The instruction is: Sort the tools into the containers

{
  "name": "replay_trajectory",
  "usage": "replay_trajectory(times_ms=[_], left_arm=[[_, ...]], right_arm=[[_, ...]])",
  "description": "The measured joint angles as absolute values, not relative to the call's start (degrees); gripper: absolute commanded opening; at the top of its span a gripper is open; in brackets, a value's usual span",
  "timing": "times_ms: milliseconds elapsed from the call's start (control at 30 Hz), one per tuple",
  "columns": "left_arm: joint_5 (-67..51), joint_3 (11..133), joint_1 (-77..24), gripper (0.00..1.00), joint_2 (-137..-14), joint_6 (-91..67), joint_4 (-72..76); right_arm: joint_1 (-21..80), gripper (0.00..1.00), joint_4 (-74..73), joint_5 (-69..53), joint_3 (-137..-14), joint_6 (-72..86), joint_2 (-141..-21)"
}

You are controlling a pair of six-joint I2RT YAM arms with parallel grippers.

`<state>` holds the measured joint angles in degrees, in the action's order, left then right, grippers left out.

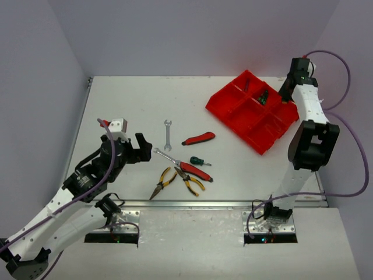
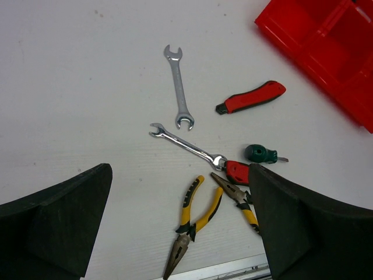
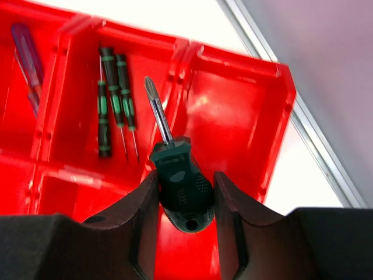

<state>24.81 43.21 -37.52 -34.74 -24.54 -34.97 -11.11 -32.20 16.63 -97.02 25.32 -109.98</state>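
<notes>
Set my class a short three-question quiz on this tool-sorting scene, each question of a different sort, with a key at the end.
1. Fill the blank: ___ silver wrenches lie on the table.
2. Which does the right gripper hold over the red tray? A. a hammer B. a green-handled screwdriver C. a tape measure
3. True or false: the left gripper is shut on a hammer.
Key: 1 two; 2 B; 3 false, its jaws stand open and empty.
</notes>
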Motion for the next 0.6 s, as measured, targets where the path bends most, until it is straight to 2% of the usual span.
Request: replay_trajectory(times_ms=[233, 300, 533, 600], left_arm=[[23.24, 43.16, -37.52, 1.00, -32.65, -24.00, -34.12], [23.00, 43.16, -37.52, 1.00, -32.60, -23.96, -34.02], [22.37, 43.16, -37.52, 1.00, -32.29, -23.79, -34.02], [22.26, 43.14, -37.52, 1.00, -32.12, -23.79, -34.00]], right_arm=[[-9.31, 0.05, -31.46, 24.03, -99.96, 27.41, -116.80], [-9.26, 0.12, -31.46, 25.39, -99.96, 27.64, -118.17], [-9.76, 0.12, -31.22, 28.23, -98.78, 29.80, -119.21], [-9.95, 0.17, -30.94, 28.38, -97.04, 30.38, -118.64]])
